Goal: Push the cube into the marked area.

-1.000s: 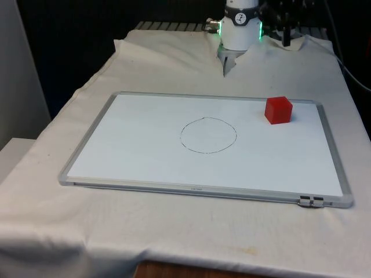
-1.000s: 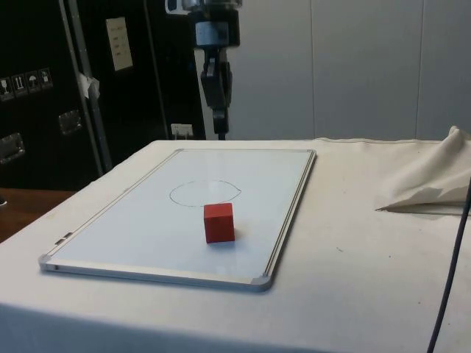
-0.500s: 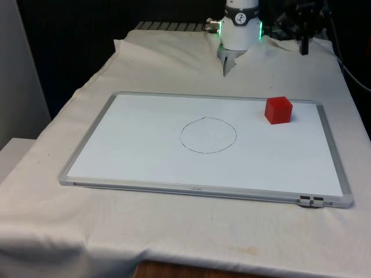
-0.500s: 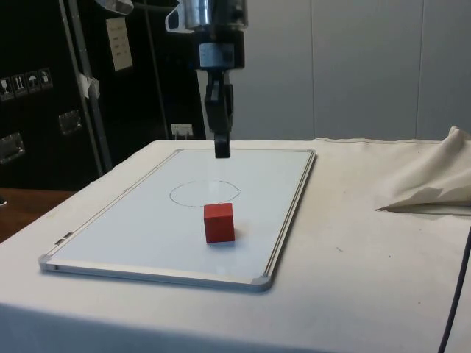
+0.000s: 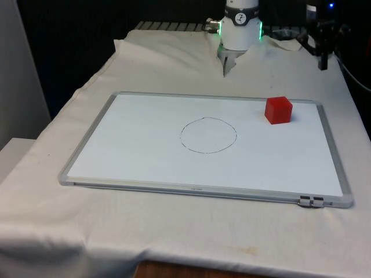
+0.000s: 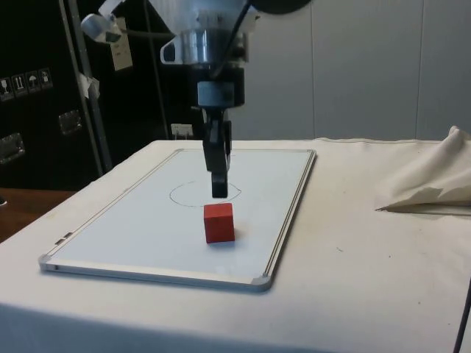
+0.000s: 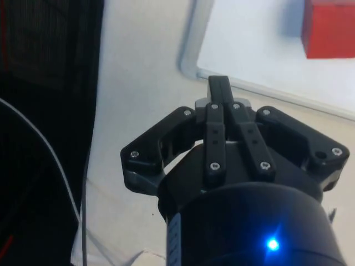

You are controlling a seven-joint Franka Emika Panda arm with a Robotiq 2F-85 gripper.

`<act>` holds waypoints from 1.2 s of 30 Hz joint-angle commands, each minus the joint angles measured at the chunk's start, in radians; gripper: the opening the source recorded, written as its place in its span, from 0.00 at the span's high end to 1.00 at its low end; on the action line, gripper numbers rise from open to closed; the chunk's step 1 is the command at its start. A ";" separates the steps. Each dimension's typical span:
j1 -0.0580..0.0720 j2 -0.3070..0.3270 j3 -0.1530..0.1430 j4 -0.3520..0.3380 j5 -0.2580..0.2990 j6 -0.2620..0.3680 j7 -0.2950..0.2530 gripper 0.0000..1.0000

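Observation:
A red cube (image 5: pixel 278 110) (image 6: pixel 219 222) sits on the whiteboard (image 5: pixel 145 156) near its far corner on the front view's right. The marked area is a thin pen circle (image 5: pixel 208 135) (image 6: pixel 204 193) drawn at the board's middle, and the cube lies outside it. My gripper (image 5: pixel 323 65) (image 6: pixel 219 193) hangs in the air beyond that corner, off to the cube's far right in the front view. In the wrist view the gripper (image 7: pixel 219 83) is shut with nothing held, over the cloth just outside the board's frame (image 7: pixel 191 66). The cube (image 7: pixel 330 30) is apart from it.
The board's raised metal frame (image 5: pixel 203 188) runs all round it. A bunched fold of cloth (image 6: pixel 427 184) lies on the table beside the board. A cable (image 5: pixel 355 75) runs along the table's edge on the front view's right. The robot's base (image 5: pixel 240 29) stands behind the board.
The gripper has swung towards the front view's right and come down, ending closer to the cube. The cube has not moved.

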 commanded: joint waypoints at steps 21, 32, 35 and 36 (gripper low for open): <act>-0.003 0.247 0.070 0.080 -0.006 0.186 -0.008 1.00; -0.007 0.286 0.044 0.072 -0.003 0.230 -0.108 1.00; -0.007 0.277 0.037 0.062 -0.005 0.231 -0.129 1.00; -0.005 0.288 0.037 0.074 -0.002 0.224 -0.123 1.00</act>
